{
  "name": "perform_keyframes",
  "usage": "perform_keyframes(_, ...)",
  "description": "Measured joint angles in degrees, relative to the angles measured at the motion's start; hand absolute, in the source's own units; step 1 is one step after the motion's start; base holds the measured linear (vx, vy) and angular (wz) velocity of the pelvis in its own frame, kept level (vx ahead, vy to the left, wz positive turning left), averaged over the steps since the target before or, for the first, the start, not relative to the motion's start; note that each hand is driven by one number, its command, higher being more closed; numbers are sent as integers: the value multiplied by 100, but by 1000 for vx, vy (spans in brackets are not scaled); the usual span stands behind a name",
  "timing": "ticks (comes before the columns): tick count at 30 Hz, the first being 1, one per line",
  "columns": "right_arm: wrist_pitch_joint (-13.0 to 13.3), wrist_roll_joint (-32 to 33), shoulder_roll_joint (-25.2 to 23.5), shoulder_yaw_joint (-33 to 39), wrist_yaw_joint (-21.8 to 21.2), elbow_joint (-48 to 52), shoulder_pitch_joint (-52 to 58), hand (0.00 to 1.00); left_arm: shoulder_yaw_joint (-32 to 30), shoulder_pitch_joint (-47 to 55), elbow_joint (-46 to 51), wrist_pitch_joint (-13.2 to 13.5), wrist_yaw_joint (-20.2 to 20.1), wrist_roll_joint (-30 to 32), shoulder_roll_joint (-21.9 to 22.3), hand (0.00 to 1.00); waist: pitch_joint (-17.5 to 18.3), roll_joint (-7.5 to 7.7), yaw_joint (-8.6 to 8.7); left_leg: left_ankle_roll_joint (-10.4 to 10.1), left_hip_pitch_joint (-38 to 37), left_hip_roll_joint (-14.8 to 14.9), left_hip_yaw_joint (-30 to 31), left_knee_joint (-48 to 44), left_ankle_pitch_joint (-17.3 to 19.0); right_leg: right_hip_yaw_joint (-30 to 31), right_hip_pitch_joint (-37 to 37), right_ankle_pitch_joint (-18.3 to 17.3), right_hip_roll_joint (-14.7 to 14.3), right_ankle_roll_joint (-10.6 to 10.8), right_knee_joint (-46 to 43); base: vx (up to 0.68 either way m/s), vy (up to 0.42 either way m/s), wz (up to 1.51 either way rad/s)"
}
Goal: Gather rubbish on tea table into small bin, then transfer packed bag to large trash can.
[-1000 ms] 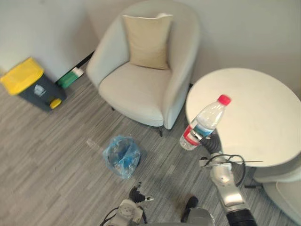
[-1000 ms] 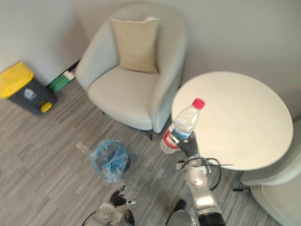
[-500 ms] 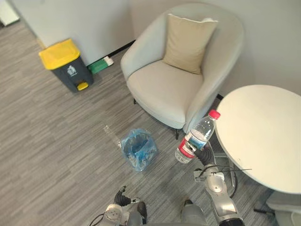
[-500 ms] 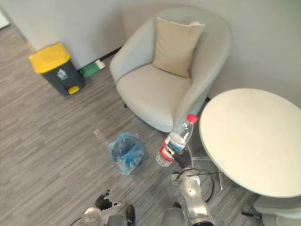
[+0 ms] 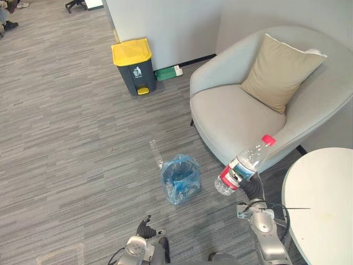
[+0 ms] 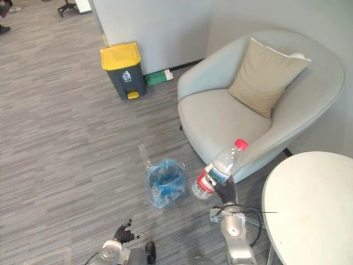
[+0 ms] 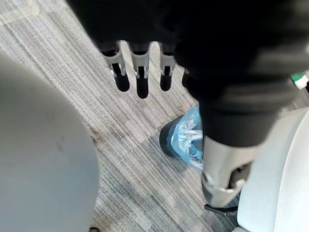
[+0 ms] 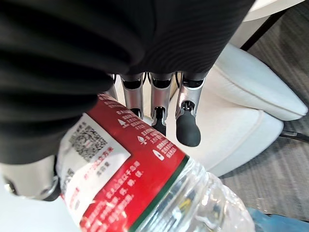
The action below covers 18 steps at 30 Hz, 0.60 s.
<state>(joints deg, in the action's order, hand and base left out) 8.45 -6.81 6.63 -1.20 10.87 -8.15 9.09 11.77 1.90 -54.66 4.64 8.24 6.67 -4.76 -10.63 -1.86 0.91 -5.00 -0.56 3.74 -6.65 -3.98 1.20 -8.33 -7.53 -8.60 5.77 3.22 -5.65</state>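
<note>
A clear plastic bottle with a red cap and red label hangs tilted above the floor, with my right hand shut on its lower part. In the right wrist view the bottle's label lies against the palm below the fingers. The small bin, lined with a blue bag, stands on the floor just left of the bottle. The white round tea table is at the lower right. Against the far wall stands the large dark trash can with a yellow lid. My left hand hangs low, open, with its fingers straight.
A grey armchair with a beige cushion stands behind the small bin and the table. A green box lies by the wall beside the large can. A clear strip of plastic lies on the floor near the small bin.
The camera has swung left: the table has slid toward the right edge and the large can has come toward the middle. The bottle stays in my right hand.
</note>
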Motion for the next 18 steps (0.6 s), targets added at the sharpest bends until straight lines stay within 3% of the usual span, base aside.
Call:
perform_keyframes(4,-5,-32,1,-142,-24,-188,-14,100,-6,-10,-87,-2,5,5,-16,0,4,16,16,37,-239,-23,-155,727,-324,235,213,57,-40,22,-2,-75,9,-24)
perform_keyframes(11,-91,-229,12,-428,-126,-412,-4,100,-70,0,-160,4,29,46,-86,0,49,105,5,134,-318,-136,-245,991,-475,379,289,118,17,116,124,-89,38,-9)
perform_keyframes(16,-99,-230,12,-621,-193,-436,-115,100,-197,65,-108,1,41,29,-123,0,108,215,-82,220,-299,-289,-372,970,-351,540,506,-128,168,287,-121,-20,67,-12)
perform_keyframes(18,-105,-262,43,-607,-195,-456,-122,100,-262,106,-36,6,44,-10,-184,0,64,389,-88,351,-258,-545,-301,689,-15,608,767,-454,482,521,-1045,81,85,-8)
